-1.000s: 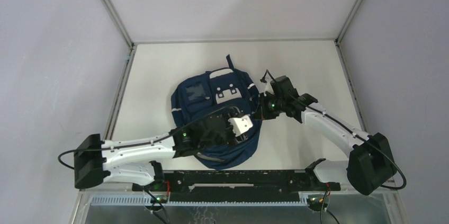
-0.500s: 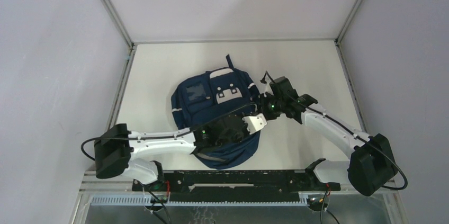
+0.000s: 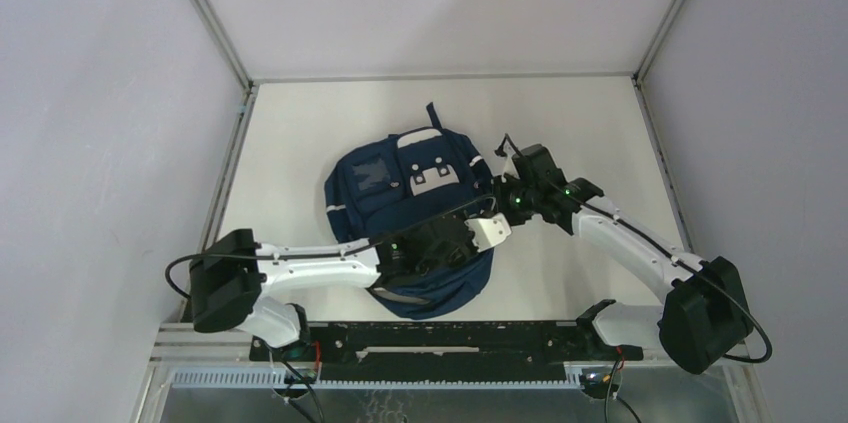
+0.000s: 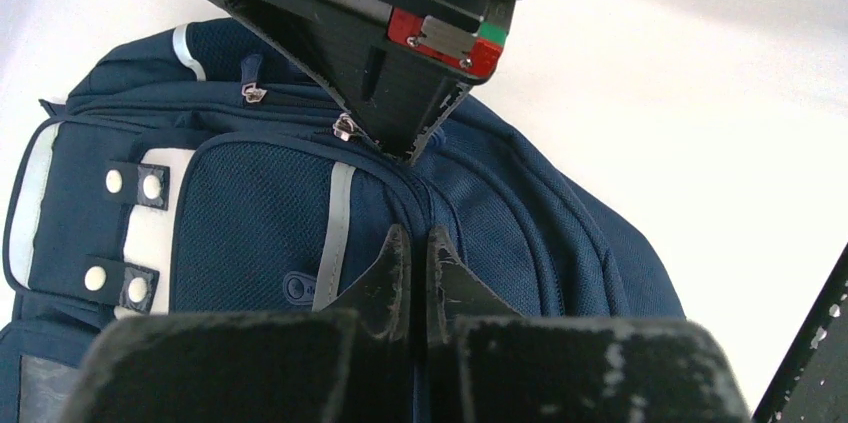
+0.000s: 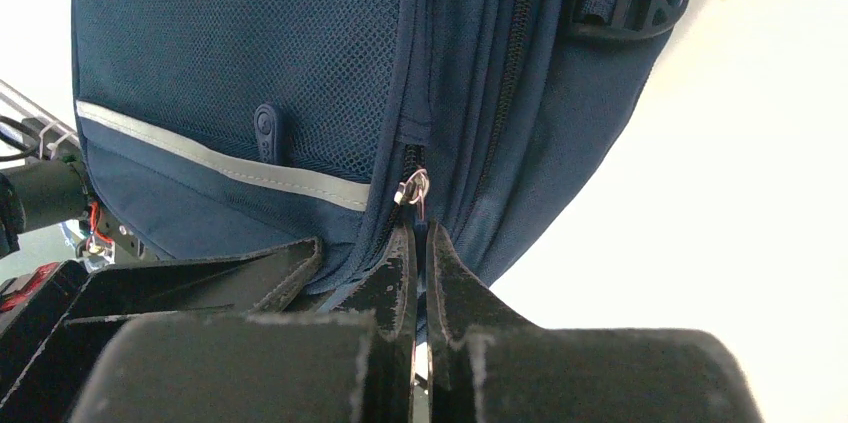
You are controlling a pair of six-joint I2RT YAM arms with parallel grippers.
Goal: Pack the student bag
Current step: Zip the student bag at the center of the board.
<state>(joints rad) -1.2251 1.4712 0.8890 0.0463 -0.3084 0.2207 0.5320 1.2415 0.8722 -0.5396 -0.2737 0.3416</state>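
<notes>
fingers of our left gripper [image 4: 417, 238] and right gripper [image 5: 420, 238] are shut against the student bag [image 3: 385, 178], mid-frame. we judge we're unzipping it; next, the zipper pull [image 5: 414, 188] needs pinching and drawing open.

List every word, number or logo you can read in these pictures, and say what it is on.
None can be read.
The student bag shows no lettering; the small tab on its mesh pocket bears a round mark too small to make out.
</notes>
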